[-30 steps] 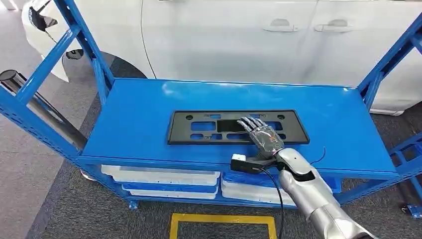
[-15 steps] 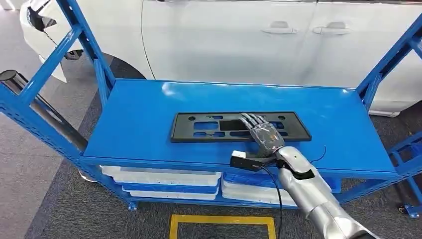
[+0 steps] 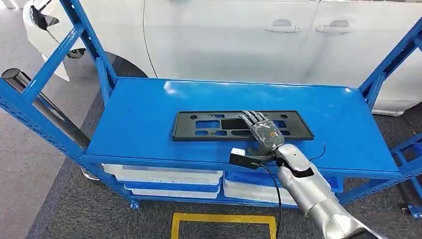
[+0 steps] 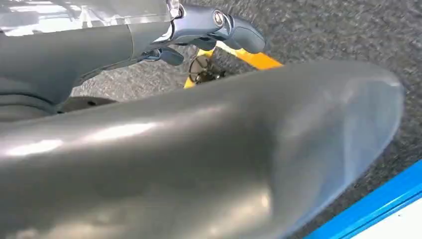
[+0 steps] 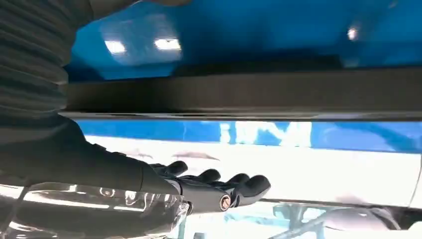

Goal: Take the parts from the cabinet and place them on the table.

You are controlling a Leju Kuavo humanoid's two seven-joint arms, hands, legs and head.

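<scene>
Since the earlier frames, the black plate frame (image 3: pixel 243 125) is sitting slightly further right and further from the near edge of the blue table (image 3: pixel 139 114), with the right hand (image 3: pixel 263 133) travelling with it. That hand is held over the frame's right-centre portion, fingers (image 3: pixel 252 118) extended and clear above it, not curled around it. Its wrist is hanging over the near edge. The left hand (image 4: pixel 219 27) is released, not clenched. White trays (image 3: pixel 164 179) are resting on the lower shelf.

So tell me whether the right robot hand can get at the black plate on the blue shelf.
Probably yes: the right robot hand is already over the black plate, with nothing in its way.
</scene>
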